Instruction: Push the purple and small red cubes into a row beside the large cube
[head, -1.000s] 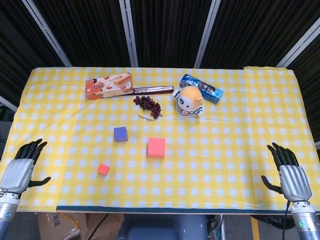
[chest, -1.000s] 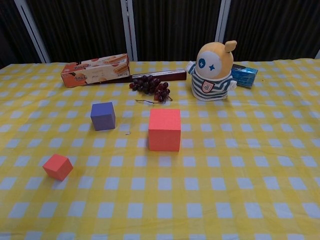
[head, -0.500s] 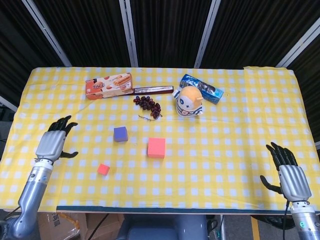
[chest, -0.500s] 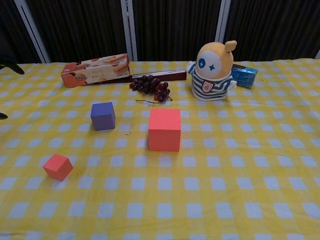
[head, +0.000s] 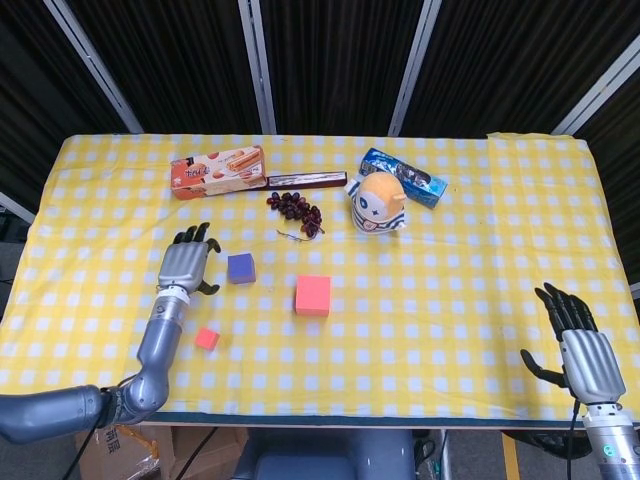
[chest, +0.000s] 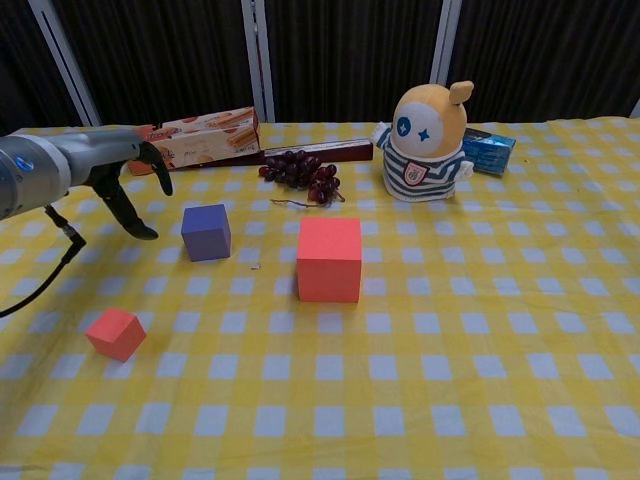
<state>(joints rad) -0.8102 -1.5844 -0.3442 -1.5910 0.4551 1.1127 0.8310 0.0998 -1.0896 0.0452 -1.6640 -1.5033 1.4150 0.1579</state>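
Nothing is lined up yet — purple cube (head: 240, 268) sits left of the large cube (head: 313, 295) with a gap between, and small red cube (head: 207, 338) lies well apart, nearer the tabletop's front edge. Left hand (head: 184, 266), fingers spread and empty, hovers just left of purple; right hand (head: 578, 345) rests open — both pushes remain.
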